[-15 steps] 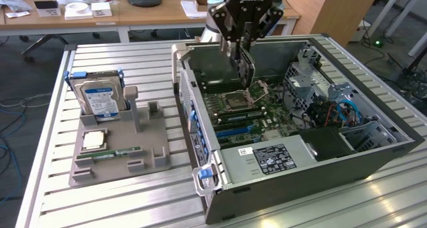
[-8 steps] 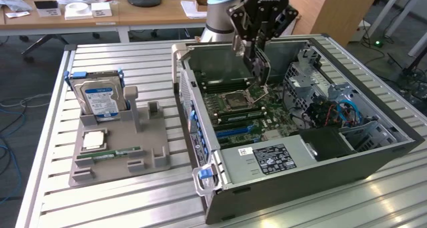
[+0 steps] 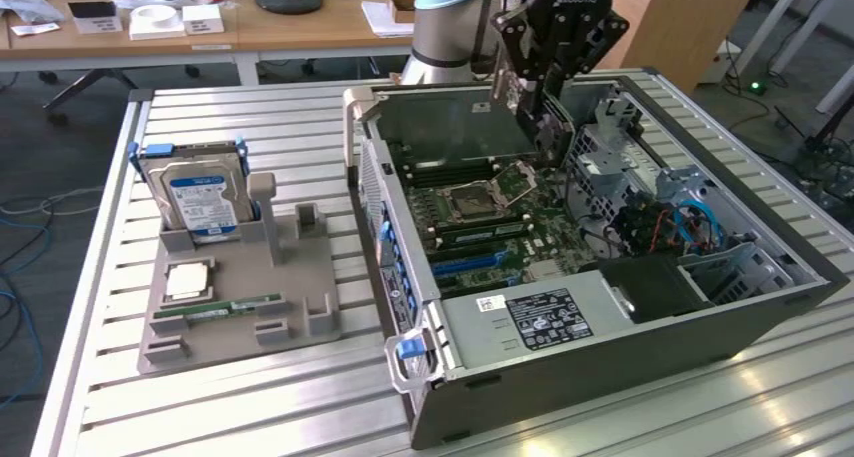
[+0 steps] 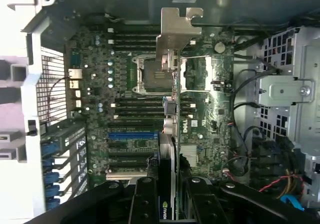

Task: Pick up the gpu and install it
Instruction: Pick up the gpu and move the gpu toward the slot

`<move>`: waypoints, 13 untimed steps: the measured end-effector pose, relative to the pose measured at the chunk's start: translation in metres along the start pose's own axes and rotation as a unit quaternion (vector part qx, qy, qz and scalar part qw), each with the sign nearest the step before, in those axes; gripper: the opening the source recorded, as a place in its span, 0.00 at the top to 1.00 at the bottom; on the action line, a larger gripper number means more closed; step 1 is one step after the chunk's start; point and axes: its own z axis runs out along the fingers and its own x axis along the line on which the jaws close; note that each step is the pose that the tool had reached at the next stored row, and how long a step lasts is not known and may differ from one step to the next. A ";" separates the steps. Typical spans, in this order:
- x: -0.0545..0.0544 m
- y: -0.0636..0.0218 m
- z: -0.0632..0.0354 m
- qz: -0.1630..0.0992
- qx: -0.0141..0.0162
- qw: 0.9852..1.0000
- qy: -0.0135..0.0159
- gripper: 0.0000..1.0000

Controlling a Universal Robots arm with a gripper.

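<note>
My gripper [image 3: 535,77] hangs over the open computer case [image 3: 747,317], shut on the gpu [image 3: 538,125]. The card hangs on edge below the fingers, above the motherboard [image 3: 534,227] and not touching it. In the wrist view the gpu [image 4: 167,169] shows edge-on between the two black fingers [image 4: 145,199], with my gripper [image 4: 170,196] closed on its near end. Its pale metal bracket [image 4: 177,31] is at the far end. Beneath the card lie the CPU socket [image 4: 152,76] and the blue expansion slot [image 4: 132,134].
On the exterior view's left, a grey holder [image 3: 307,307] carries a silver hard drive [image 3: 200,192], a green RAM stick [image 3: 220,305] and a CPU chip [image 3: 187,277]. Inside the case are the power supply [image 3: 534,322], cables [image 3: 667,227] and a drive cage [image 4: 290,88].
</note>
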 end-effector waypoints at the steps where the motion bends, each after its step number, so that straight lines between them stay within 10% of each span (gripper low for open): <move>1: -0.005 0.0001 0.0001 0.000 0.000 1.000 0.000 0.74; 13: -0.059 0.0017 0.0016 0.000 -0.001 1.000 0.000 0.74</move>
